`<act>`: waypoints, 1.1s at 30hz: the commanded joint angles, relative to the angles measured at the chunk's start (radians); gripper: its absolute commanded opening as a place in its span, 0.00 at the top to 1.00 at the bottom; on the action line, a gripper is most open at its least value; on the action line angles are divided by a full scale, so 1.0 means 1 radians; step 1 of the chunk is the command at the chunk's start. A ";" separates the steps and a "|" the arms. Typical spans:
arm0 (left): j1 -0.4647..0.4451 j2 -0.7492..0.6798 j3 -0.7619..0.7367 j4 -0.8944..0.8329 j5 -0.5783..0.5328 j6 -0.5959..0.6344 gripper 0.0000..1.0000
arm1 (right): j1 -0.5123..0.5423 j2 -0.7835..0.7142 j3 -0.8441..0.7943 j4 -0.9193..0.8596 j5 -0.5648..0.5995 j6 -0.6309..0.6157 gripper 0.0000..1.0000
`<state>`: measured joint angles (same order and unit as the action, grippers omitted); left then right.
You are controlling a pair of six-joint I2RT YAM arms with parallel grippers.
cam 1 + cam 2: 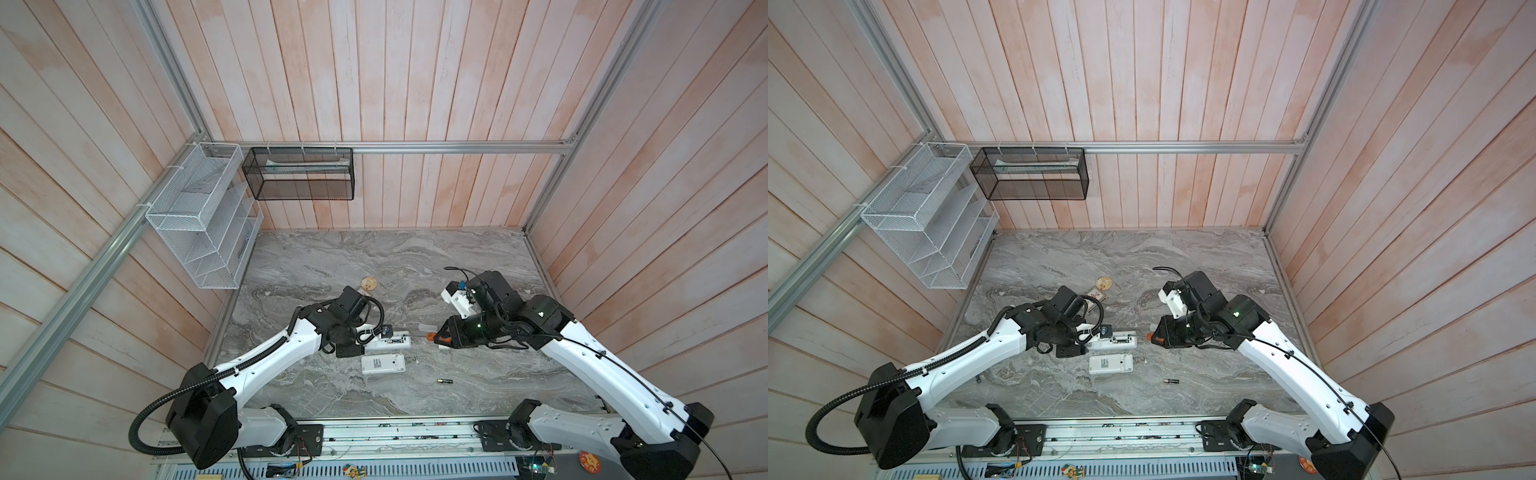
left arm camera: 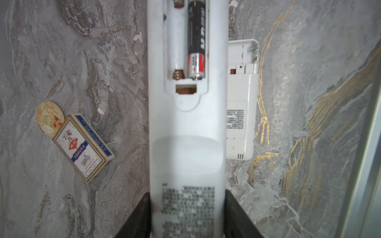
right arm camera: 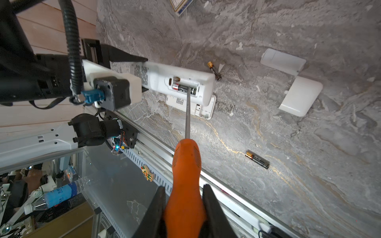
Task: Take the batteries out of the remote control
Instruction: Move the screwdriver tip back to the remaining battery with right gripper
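Racks hang on the walls well to the left of the remote control point(image 1: 392, 341), a white wire rack point(image 1: 195, 216) and a black mesh basket point(image 1: 299, 174), both up off the grey marbled table point(image 1: 332, 257). From that side the left pincer point(image 2: 186, 206) is clamped across the printed end of the remote control, one dark finger on each long edge, holding it back up with the battery bay uncovered. On the far side of the remote control lie a round patterned badge point(image 2: 50, 118) and a card box point(image 2: 82, 147), the box's corner over the badge's edge. In the open bay a seated battery point(image 2: 196, 41) fills one slot, and the slot beside it shows only a spring. Just beside the remote control on its near side lies a second remote point(image 1: 382, 364), back up, bay uncovered too. Nearer still and to the right of the remote control, a loose battery point(image 1: 444, 380) lies flat on the table, well apart from it. Beyond the remote control's open end, a stray battery point(image 3: 214, 71) lies near its far corner, with a smaller white cover point(image 3: 283, 61) and a larger white cover point(image 3: 300, 95) farther out. To the right of the remote control the right pincer point(image 3: 184, 188) is closed on the orange handle of a screwdriver point(image 3: 186, 160), whose steel shaft points toward the open bay, tip short of the seated battery.
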<state>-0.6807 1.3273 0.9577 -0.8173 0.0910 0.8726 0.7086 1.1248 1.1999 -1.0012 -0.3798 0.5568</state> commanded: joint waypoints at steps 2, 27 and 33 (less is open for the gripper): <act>-0.003 -0.002 0.005 -0.021 -0.026 0.022 1.00 | -0.031 0.041 0.040 0.001 0.022 -0.076 0.93; 0.083 0.085 -0.090 0.014 -0.189 0.038 1.00 | -0.106 0.296 0.067 0.262 -0.185 -0.289 0.93; 0.083 0.126 -0.063 0.012 -0.180 0.038 1.00 | -0.106 0.347 0.052 0.289 -0.224 -0.318 0.93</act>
<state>-0.6022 1.4361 0.8658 -0.8047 -0.0906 0.8944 0.6052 1.4590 1.2373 -0.7483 -0.5545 0.2787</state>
